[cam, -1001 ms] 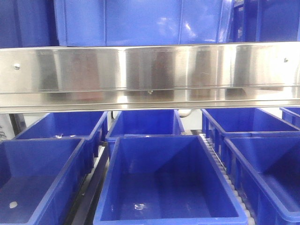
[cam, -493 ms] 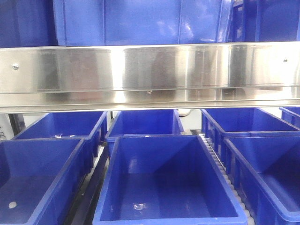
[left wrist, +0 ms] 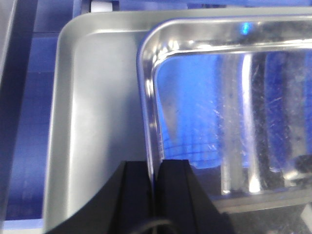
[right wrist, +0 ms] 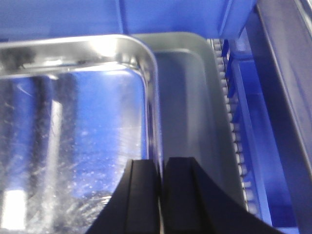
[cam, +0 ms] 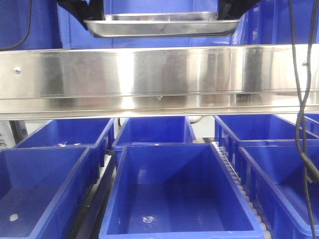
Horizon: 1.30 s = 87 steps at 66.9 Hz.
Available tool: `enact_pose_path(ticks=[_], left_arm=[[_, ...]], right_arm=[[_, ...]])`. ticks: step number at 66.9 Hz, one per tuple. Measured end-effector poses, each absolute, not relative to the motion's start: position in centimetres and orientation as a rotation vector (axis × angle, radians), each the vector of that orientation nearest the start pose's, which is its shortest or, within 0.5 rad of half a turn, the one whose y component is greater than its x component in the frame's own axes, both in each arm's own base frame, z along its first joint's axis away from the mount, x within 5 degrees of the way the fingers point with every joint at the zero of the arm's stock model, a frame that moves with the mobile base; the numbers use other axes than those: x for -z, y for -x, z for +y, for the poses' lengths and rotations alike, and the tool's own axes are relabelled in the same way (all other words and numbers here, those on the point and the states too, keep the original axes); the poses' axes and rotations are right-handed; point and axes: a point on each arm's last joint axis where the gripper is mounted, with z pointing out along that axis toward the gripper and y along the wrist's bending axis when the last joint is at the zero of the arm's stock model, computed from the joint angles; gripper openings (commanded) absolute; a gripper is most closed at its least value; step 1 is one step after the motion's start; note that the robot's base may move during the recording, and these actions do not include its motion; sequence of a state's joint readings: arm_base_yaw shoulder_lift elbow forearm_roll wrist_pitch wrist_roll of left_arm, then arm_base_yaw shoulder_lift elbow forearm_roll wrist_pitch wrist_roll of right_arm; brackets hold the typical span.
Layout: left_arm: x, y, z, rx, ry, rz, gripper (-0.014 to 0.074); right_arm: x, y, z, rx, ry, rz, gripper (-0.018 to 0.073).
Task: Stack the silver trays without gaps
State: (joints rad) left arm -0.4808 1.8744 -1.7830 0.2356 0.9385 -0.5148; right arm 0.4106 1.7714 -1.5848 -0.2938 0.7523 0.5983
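Steel shelf rail (cam: 159, 79) spans the front view; above it a silver tray (cam: 162, 25) hangs, absent half a second ago. Left fingers (left wrist: 155, 195) and right fingers (right wrist: 161, 195) pinch its end walls. A second tray (left wrist: 97, 122) waits below; lower level, corners not aligned.
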Motion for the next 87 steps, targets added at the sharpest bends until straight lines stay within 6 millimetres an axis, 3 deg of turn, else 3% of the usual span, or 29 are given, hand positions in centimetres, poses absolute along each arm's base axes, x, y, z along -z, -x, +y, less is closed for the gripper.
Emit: enact_pose_path(ticks=[10,16,30,38,52,56,71,78,87], left_arm=[[-32.5,-38.8,-18.3,0.121,-0.056,2.490,-0.0008],[-32.5,-38.8,-18.2,0.114,-0.059,2.488,0.0063],[-32.6,-38.7,-18.3,0.091,-0.003,2.483,0.0336],[-32.6,-38.5,-18.2,0.049,0.014,2.489,0.0402],[-32.5,-38.7,-17.4,0.026,0.084,2.502,0.0398],[-32.6,-38.7,-17.4,0.024,0.088,2.501,0.0369],[-33.0,-38.5,-17.3,0.030,0.092,2.493,-0.0039],[-34.4,-37.9,-16.9,0.048,0.097,2.462,0.0019],[-36.4,-37.3,-16.4,0.052,0.084,2.385,0.0025]], right_arm=[[-31.8,-38.3,14.5,-0.133,-0.063,2.392,-0.0015],[-31.4,-38.5,14.5,-0.133,-0.063,2.398,0.0027],[-31.8,-38.8,15.1,-0.209,-0.069,2.354,0.0333],[-32.0,-38.9,15.1,-0.224,-0.070,2.336,0.0382],[-31.9,-39.1,14.5,-0.206,-0.093,2.350,0.0375],[-31.9,-39.0,14.4,-0.203,-0.094,2.354,0.0323],[-32.9,-38.5,14.2,-0.209,-0.097,2.338,-0.0015],[-34.9,-37.5,13.8,-0.228,-0.102,2.295,-0.0022],[-37.4,-36.2,13.3,-0.264,-0.103,2.221,-0.0022]])
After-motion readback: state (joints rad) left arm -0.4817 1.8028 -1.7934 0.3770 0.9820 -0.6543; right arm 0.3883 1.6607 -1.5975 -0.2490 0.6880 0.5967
